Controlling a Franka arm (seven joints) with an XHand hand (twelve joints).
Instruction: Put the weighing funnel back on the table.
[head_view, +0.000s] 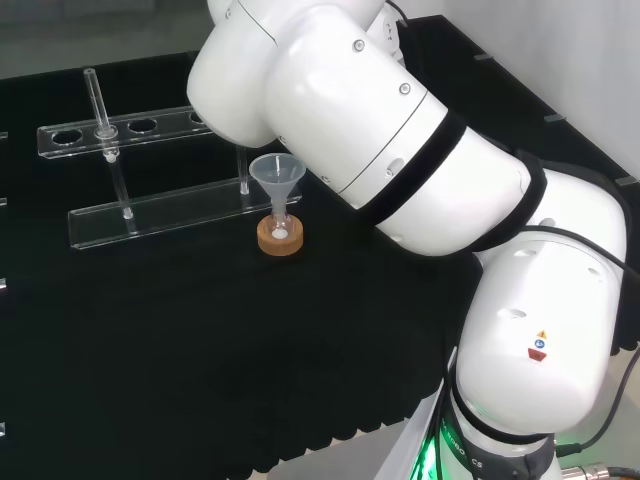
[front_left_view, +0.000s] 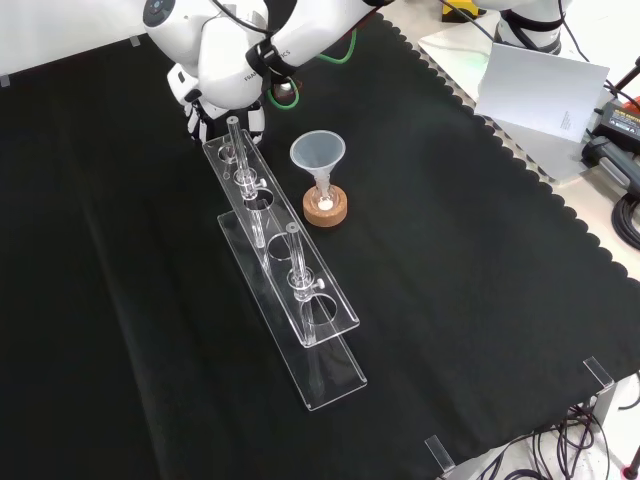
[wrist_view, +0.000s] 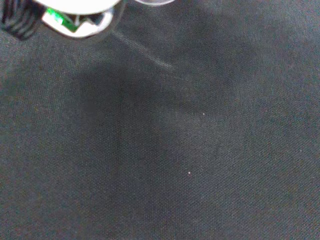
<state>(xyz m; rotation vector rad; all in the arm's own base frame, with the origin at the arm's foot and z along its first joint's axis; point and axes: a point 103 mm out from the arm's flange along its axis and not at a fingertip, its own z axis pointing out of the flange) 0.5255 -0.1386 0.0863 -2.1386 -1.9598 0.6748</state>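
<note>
In the front view the hand (front_left_view: 224, 118) hangs low over the cloth at the far end of the clear tube rack (front_left_view: 285, 270), half hidden under the arm's white link. The wrist view shows a blurred white part of the hand (wrist_view: 75, 12) close above the black cloth. Beside it are a clear curved rim and a thin faint stem, which I take for the weighing funnel (wrist_view: 150, 55). Whether the hand holds it is not plain. The arm's links cover the hand in the head view.
The big funnel (front_left_view: 318, 155) stands mouth up in a small flask on a cork ring (front_left_view: 326, 210), just right of the rack in the front view; in the head view the funnel (head_view: 277, 178) stands before the rack (head_view: 150, 210). Glass tubes stand in the rack.
</note>
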